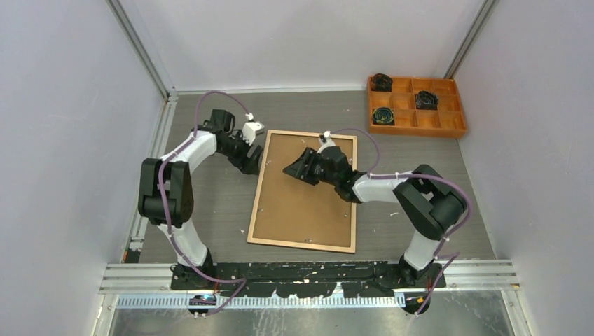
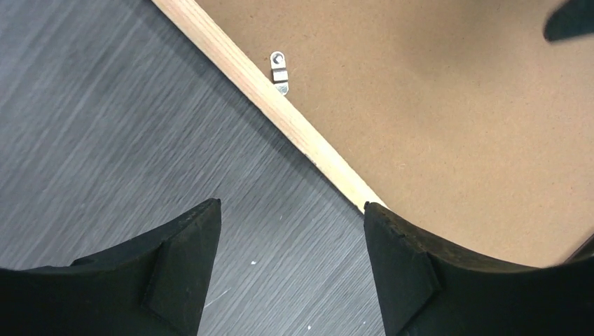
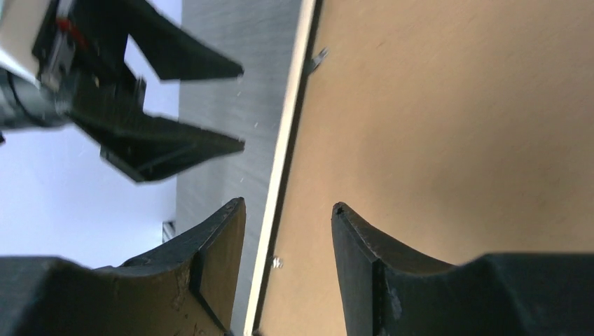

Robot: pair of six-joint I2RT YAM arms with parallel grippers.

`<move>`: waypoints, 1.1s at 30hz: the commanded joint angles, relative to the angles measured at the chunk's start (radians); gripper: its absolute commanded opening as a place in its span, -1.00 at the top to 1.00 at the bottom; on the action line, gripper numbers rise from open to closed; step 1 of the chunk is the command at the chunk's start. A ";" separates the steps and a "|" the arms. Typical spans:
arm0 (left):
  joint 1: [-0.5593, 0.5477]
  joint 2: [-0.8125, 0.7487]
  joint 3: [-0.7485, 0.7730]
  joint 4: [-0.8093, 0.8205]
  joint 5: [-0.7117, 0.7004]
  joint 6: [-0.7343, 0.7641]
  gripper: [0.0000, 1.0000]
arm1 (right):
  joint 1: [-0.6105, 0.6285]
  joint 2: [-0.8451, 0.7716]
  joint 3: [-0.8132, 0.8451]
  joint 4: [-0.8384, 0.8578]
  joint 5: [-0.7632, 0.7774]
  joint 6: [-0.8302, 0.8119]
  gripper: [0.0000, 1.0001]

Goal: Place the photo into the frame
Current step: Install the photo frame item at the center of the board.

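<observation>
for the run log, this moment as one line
frame face down on table | backing panel in frame | photo not in view | left gripper open beside left rim | right gripper open over panel

The frame (image 1: 301, 245) lies flat on the grey table (image 1: 210, 203), back side up, about in the middle. It is a large thin rectangle with a light wood-coloured rim. A brown backing panel (image 1: 294, 210) fills it. A small metal clip (image 2: 279, 70) sits by its left rail.
</observation>
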 commanded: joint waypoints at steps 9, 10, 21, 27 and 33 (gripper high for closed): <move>-0.004 0.102 0.041 0.007 0.027 -0.011 -0.27 | -0.058 0.307 0.290 -0.008 -0.092 0.043 0.02; -0.004 0.106 0.038 0.009 0.026 -0.008 -0.25 | -0.058 0.324 0.305 -0.005 -0.094 0.052 0.03; -0.004 0.118 0.004 0.027 0.032 0.006 -0.13 | -0.019 0.442 0.462 -0.077 -0.062 0.084 0.15; -0.004 0.114 -0.007 0.036 0.035 0.008 -0.13 | -0.013 0.456 0.498 -0.121 -0.034 0.084 0.20; -0.004 0.111 -0.012 0.038 0.034 0.012 -0.13 | -0.008 0.475 0.525 -0.131 -0.021 0.090 0.21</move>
